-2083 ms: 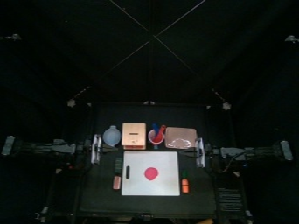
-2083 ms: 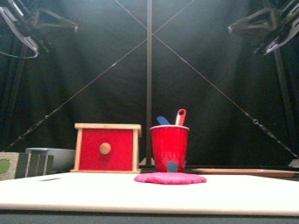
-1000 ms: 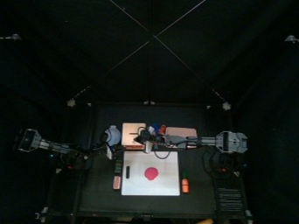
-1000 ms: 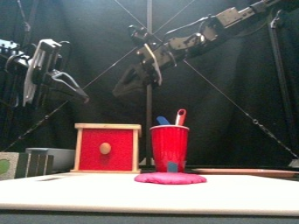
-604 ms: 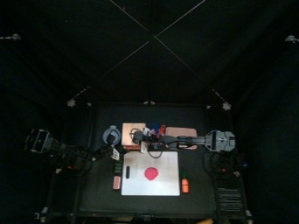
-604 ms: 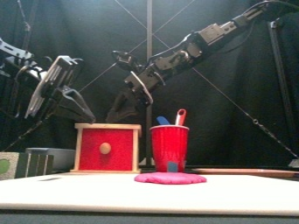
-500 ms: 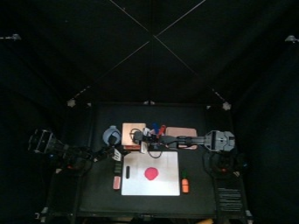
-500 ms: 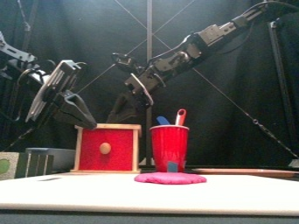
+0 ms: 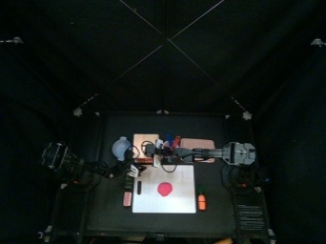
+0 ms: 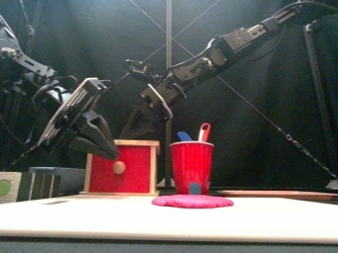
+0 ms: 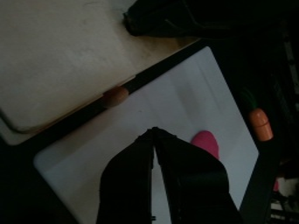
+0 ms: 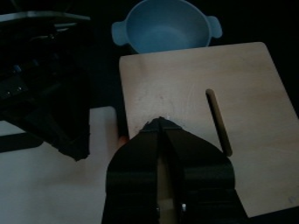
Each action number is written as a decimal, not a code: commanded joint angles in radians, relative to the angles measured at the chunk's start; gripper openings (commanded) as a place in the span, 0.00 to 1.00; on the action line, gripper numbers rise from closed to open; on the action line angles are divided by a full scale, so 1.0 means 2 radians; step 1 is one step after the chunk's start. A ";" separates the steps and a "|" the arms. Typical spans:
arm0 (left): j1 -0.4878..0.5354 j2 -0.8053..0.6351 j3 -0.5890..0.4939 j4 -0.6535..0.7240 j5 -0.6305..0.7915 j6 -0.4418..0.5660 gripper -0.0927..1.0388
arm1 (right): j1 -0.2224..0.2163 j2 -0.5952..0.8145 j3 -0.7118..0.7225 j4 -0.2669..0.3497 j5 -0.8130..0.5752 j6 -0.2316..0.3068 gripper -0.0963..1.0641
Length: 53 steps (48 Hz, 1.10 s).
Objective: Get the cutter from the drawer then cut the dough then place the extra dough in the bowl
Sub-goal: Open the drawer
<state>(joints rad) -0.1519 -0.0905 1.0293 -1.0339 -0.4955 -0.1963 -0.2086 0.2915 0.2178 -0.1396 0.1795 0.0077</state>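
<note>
Both arms' jaws pinched shut: right gripper (image 12: 158,127) hovers over the pale wooden box (image 12: 198,79), round blue-grey bowl (image 12: 170,26) just beyond; left gripper (image 11: 153,136) hangs above the smooth white board (image 11: 176,96), flat pink dough disc (image 11: 205,144) just ahead.

Dim throughout; overhead light brightens only the white board (image 9: 166,189), surroundings black.

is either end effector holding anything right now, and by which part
Nothing is held. The left end effector and the right end effector both have their jaws shut together with nothing between them.
</note>
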 commanded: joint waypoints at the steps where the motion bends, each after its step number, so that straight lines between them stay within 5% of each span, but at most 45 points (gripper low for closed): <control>1: 0.002 -0.002 -0.012 -0.034 -0.002 -0.003 0.68 | -0.002 -0.006 -0.004 0.000 0.005 0.001 0.12; 10: 0.014 0.001 -0.015 -0.089 -0.002 -0.005 0.82 | -0.002 -0.006 -0.005 0.000 0.005 0.001 0.12; 41: 0.067 0.051 -0.041 -0.084 -0.008 -0.005 0.81 | -0.002 -0.005 -0.006 0.000 0.005 0.001 0.12; 53: 0.067 0.057 -0.042 -0.086 -0.025 -0.005 0.69 | -0.002 -0.005 -0.005 -0.001 0.005 0.001 0.12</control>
<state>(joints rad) -0.0291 0.0261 0.9541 -1.2011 -0.5277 -0.2071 -0.2086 0.2915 0.2117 -0.1396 0.1841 0.0077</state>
